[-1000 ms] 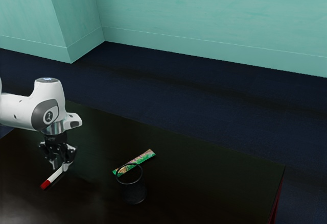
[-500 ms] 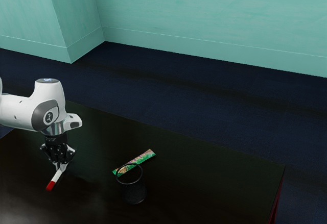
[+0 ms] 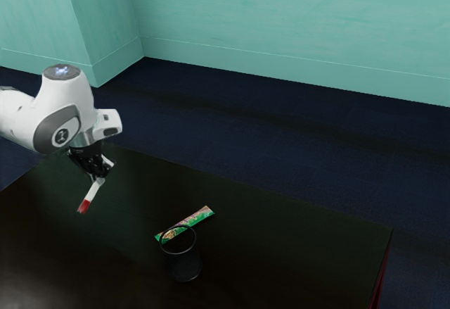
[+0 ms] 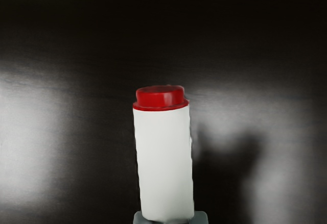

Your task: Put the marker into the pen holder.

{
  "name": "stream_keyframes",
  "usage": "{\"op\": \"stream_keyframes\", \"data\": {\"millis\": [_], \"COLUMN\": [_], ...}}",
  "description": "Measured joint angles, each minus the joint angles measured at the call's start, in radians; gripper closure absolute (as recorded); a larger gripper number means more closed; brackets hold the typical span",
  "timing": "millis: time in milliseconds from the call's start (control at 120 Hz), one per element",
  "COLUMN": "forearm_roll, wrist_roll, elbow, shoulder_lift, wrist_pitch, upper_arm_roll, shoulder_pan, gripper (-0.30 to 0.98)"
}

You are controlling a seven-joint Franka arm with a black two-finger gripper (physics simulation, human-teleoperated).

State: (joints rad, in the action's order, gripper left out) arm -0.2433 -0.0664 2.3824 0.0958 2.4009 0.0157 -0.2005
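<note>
At the exterior view's left, my gripper [image 3: 99, 177] is shut on the white marker [image 3: 93, 191] and holds it above the table. The marker hangs tilted, its red end low and toward the exterior view's left. In the wrist view the marker [image 4: 163, 163] stands out between the tips of my gripper [image 4: 169, 220], a red cap at its far end. The black pen holder [image 3: 185, 265] stands upright on the table, apart from the gripper, toward the exterior view's right.
A green patterned packet [image 3: 195, 219] lies flat on the dark table [image 3: 295, 246], just behind the pen holder's rim. The table's far edge runs behind them, with dark floor and a teal wall beyond.
My gripper has closed on the marker and risen from the table with it, shifting slightly toward the exterior view's right. The pen holder and packet have not moved.
</note>
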Motion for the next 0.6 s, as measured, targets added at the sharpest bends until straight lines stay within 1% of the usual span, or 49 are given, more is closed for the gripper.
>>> {"op": "stream_keyframes", "data": {"millis": [117, 183, 242, 325, 417, 600], "forearm_roll": [-0.037, -0.044, -0.044, -0.044, -0.044, -0.041], "wrist_roll": [-0.01, -0.019, -0.034, -0.063, -0.103, -0.206], "elbow": [0.036, 0.087, 0.124, 0.138, 0.143, 0.202], "shoulder_lift": [0.103, 0.151, 0.183, 0.201, 0.214, 0.252], "wrist_pitch": [0.076, 0.155, 0.226, 0.298, 0.348, 0.394], "upper_arm_roll": [-0.034, -0.05, -0.058, -0.087, -0.137, -0.21], "shoulder_pan": [0.088, 0.112, 0.154, 0.207, 0.245, 0.273], "gripper": [0.79, 0.79, 0.79, 0.79, 0.79, 0.79]}}
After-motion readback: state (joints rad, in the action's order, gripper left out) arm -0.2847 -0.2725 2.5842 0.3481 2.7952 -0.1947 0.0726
